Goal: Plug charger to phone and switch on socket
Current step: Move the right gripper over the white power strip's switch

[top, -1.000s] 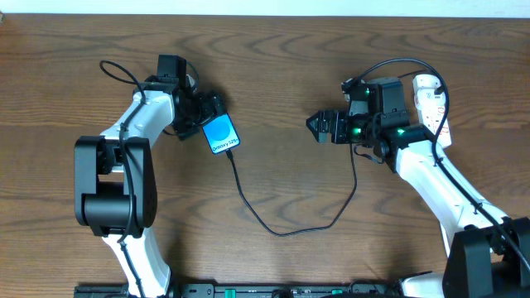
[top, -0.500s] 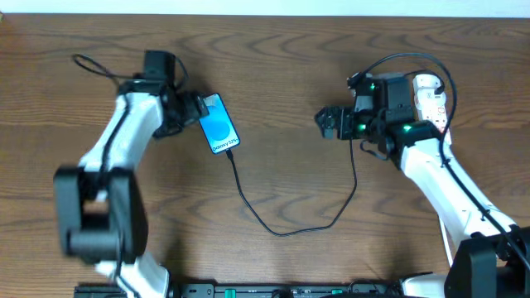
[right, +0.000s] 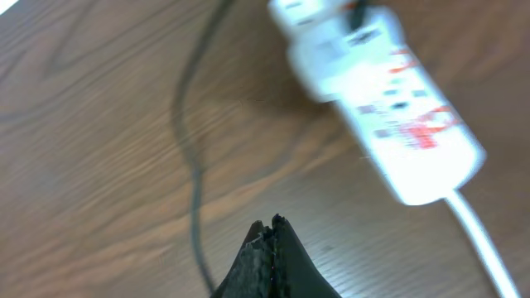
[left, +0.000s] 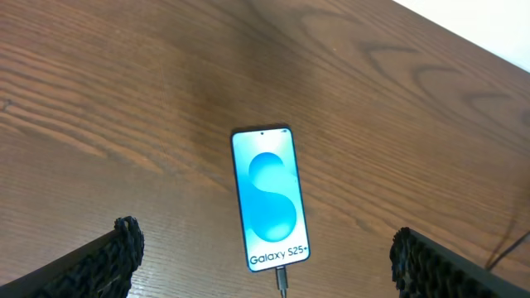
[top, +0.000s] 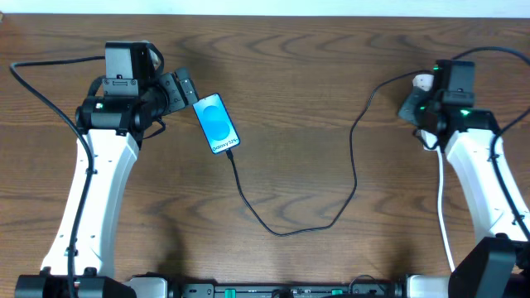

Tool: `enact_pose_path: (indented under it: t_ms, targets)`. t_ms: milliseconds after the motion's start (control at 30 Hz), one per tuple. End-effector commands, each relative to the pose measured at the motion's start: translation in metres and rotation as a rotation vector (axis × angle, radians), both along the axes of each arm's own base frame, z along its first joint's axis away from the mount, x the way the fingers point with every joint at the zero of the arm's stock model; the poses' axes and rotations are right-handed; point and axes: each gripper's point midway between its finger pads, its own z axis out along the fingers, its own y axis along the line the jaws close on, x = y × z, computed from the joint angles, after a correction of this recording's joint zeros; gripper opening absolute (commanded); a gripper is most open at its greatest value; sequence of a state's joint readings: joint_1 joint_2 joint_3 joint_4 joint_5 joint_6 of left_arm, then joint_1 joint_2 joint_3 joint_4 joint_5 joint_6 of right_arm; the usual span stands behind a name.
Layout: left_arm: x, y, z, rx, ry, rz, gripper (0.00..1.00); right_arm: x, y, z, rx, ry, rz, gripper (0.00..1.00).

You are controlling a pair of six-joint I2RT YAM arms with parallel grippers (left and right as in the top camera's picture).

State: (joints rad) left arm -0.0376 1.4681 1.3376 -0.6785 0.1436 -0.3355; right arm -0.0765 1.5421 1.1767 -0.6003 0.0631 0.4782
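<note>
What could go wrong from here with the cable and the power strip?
1. The charger lies in a loose loop close to the right arm; the arm may snag it and pull its tip out of the phone.
2. The right tool, shut, is apart from the socket, not over its red switches; a push from here might miss them or slide the socket on the table.

The phone [left: 269,199] shows light blue, the charger [right: 197,215] black, the socket [right: 397,124] white and red.
</note>
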Motion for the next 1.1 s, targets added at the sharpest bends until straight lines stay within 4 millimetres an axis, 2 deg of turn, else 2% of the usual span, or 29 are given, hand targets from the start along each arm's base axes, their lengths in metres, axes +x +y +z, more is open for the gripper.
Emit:
enact_pose_path:
  t_ms: [0, 367, 700, 900, 1067]
  targets:
    - [0.0, -0.009, 0.004, 0.005, -0.011, -0.043, 0.97, -0.001, -0.03, -0.007, -0.013, 0.018, -0.139, 0.01]
    - [-0.001, -0.012, 0.004, 0.005, -0.01, -0.053, 0.98, 0.002, -0.076, -0.067, -0.001, 0.119, -0.274, 0.01]
    - [0.0, -0.012, 0.004, 0.006, -0.013, -0.054, 0.98, 0.025, -0.104, -0.067, -0.056, 0.032, -0.27, 0.01]
    - [0.002, -0.012, 0.006, 0.007, -0.026, -0.055, 0.98, 0.03, -0.115, -0.082, -0.055, 0.052, -0.279, 0.01]
    - [0.003, -0.012, 0.006, 0.007, -0.029, -0.055, 0.98, 0.043, -0.12, -0.087, -0.067, 0.06, -0.262, 0.01]
